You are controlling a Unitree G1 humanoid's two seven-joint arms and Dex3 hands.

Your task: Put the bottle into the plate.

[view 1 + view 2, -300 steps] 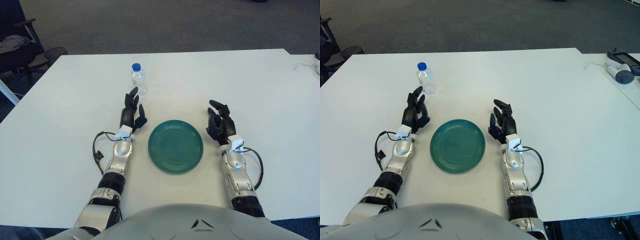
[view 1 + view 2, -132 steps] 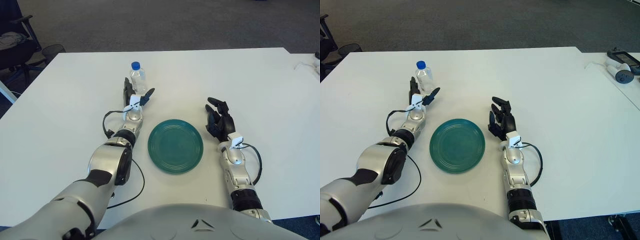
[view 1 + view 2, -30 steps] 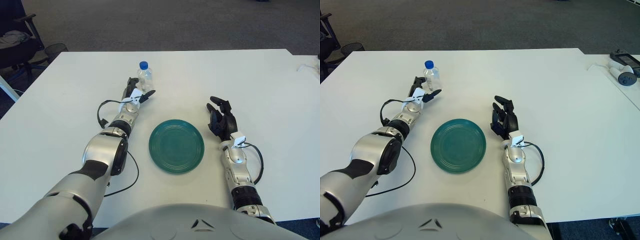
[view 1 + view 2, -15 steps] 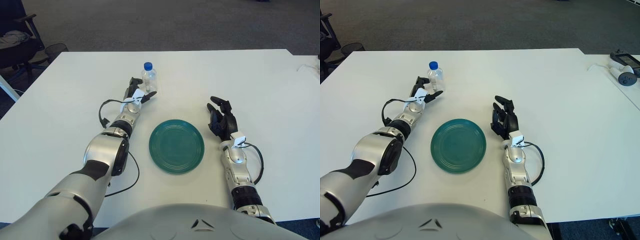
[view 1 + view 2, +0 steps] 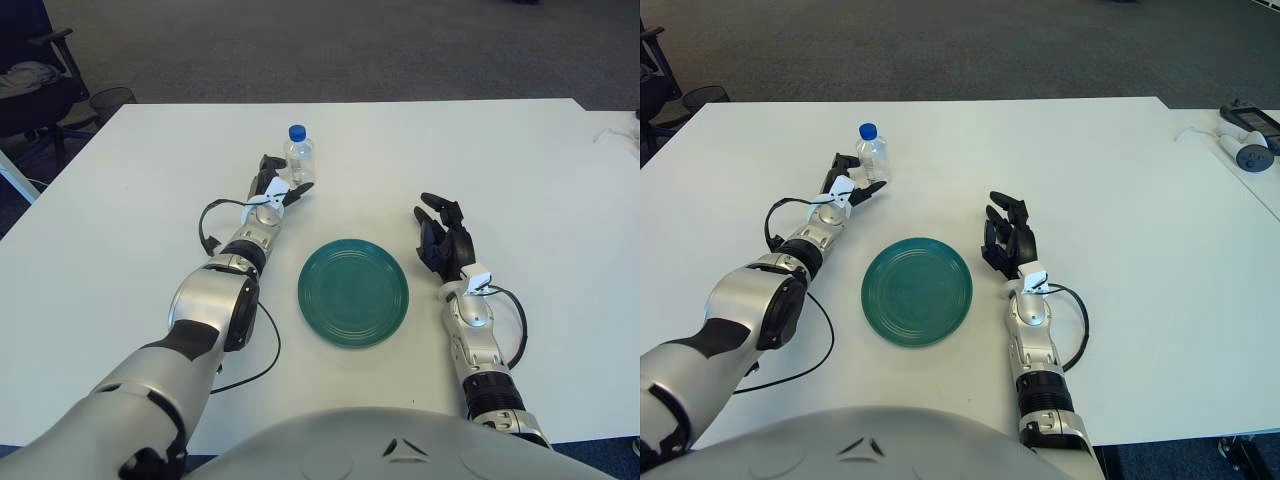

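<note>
One clear blue-capped bottle (image 5: 300, 159), upright

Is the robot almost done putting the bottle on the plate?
Not yet. The left hand has reached the clear plastic bottle with the blue cap but doesn't grip it yet. The round green plate holds nothing; the bottle must go there. The right hand shows right of the plate.

Bright, even light from overhead fills both views; the white table (image 5: 520, 160) shows no glare, shadows under the arms and the green plate (image 5: 353, 291) stay faint and soft, and everything looks sharp
</note>
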